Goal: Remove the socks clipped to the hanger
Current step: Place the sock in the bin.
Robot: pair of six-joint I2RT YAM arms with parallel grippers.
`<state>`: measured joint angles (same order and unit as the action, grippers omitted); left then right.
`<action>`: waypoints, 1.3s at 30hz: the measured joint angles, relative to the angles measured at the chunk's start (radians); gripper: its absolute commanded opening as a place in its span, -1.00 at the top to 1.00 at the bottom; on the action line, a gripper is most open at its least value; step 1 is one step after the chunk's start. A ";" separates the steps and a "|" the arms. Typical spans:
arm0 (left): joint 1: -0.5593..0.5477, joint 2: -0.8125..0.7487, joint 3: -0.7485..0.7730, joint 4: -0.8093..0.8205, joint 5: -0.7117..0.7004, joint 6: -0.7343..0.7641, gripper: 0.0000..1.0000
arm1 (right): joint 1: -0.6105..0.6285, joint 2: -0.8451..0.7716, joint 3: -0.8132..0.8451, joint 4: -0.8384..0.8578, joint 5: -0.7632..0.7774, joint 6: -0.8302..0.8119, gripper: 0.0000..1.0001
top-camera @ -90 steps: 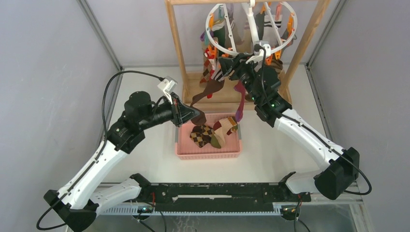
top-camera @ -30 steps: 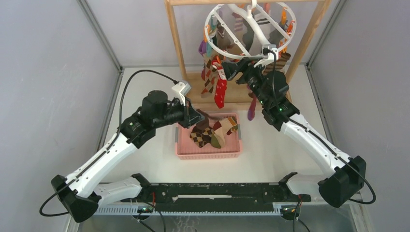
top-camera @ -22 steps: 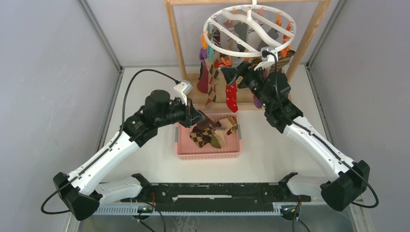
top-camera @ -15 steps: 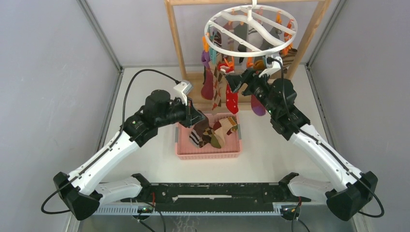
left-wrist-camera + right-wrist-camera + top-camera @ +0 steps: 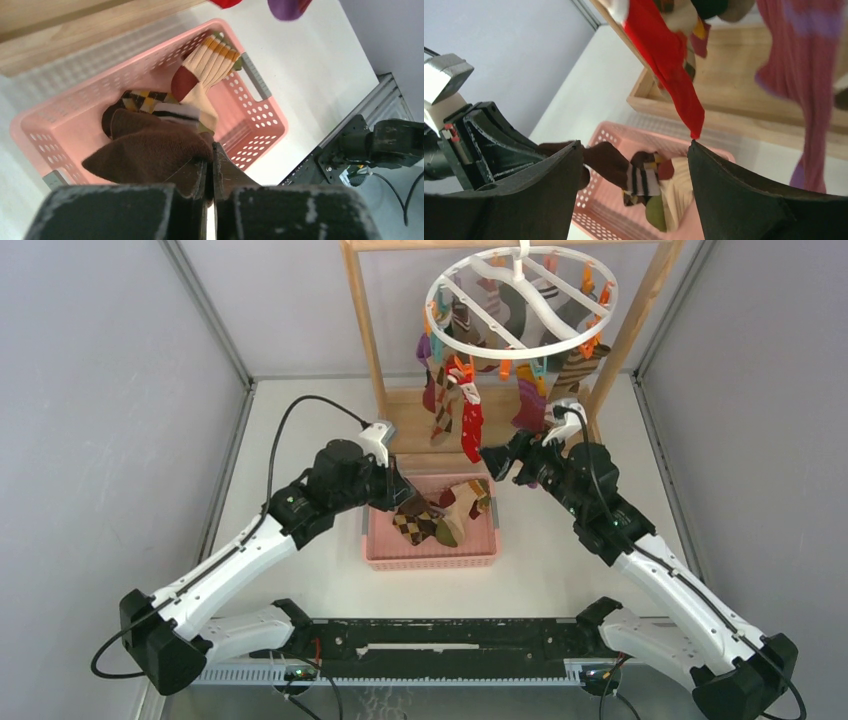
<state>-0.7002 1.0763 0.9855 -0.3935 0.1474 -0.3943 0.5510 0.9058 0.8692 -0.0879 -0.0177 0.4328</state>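
Right claw (image 5: 634, 145) gaping wide, nothing between its fingers, and through the gap sits the pink basket (image 5: 596, 210) on the white tabletop (image 5: 594, 85). A red sock (image 5: 669, 60) dangles from above, its tip near the right finger. A magenta sock (image 5: 814, 80) hangs at the right, with the wooden rack base (image 5: 734, 107) behind. At the left, the left claw (image 5: 524, 150) pinches a brown sock (image 5: 609, 160) over the basket

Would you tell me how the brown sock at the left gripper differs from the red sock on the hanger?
The brown sock is pinched in the left gripper above the pink basket; the red sock hangs from the hanger. The brown sock is bunched, the red sock hangs straight down. Both are soft fabric.
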 measured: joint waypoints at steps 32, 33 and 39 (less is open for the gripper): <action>0.016 0.074 -0.253 0.161 -0.229 -0.147 -0.92 | 0.151 0.325 -0.022 -0.084 0.121 -0.088 -0.43; 0.016 0.058 -0.253 0.161 -0.232 -0.147 -0.92 | 0.154 0.348 -0.004 -0.087 0.125 -0.091 -0.44; 0.016 -0.021 -0.253 0.160 -0.251 -0.147 -0.93 | 0.178 0.484 0.068 -0.099 0.140 -0.095 -0.43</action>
<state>-0.6842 1.0554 0.7322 -0.2337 -0.1036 -0.5411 0.7288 1.3895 0.9367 -0.1867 0.1226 0.3378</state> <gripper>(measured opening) 0.962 0.717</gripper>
